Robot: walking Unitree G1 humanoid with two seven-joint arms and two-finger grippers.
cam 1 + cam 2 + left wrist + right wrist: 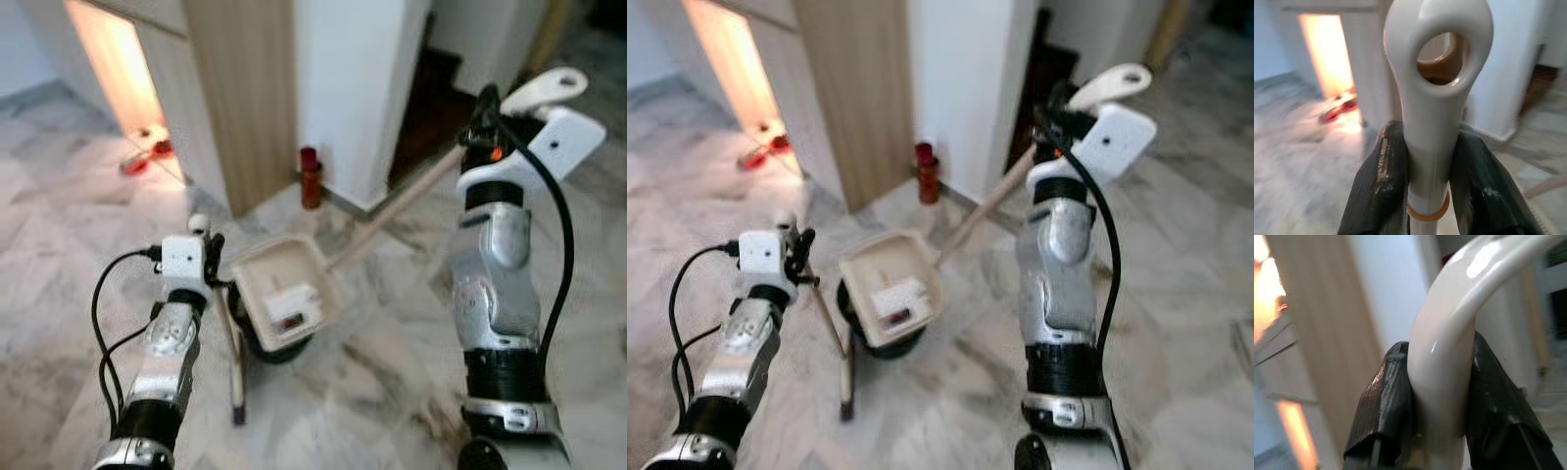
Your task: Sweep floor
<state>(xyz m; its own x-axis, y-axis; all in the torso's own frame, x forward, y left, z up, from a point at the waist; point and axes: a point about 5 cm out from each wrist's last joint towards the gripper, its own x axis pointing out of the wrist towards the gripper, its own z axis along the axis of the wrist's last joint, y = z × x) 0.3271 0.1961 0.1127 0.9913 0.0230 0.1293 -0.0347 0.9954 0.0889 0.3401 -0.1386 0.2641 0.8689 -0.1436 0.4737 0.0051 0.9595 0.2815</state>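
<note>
A: Head views first. The left gripper point(209, 245) is low on the robot's left, clamped on the top of a thin broom point(236, 367) handle that runs down to the marble floor point(372, 382).
B: And just beside it sits the cream dustpan point(286, 291), tilted up, with a small white and red scrap point(291, 308) lying inside. A dark round thing shows under the pan; hard to say what.
A: The right gripper point(487, 110) is up high on the right, holding the dustpan's long handle point(392, 211), which slants down to the pan.
B: Behind, a red bottle point(311, 176) stands at the foot of the wooden panel point(245, 88).
A: Left wrist view now: both black fingers point(1378, 186) are pressed tight against the white broom grip point(1437, 98), the one with the hanging hole at its end.
B: Right wrist view: same story, fingers point(1383, 406) closed snug around the curved white dustpan grip point(1449, 362), no gap on either side.
</note>
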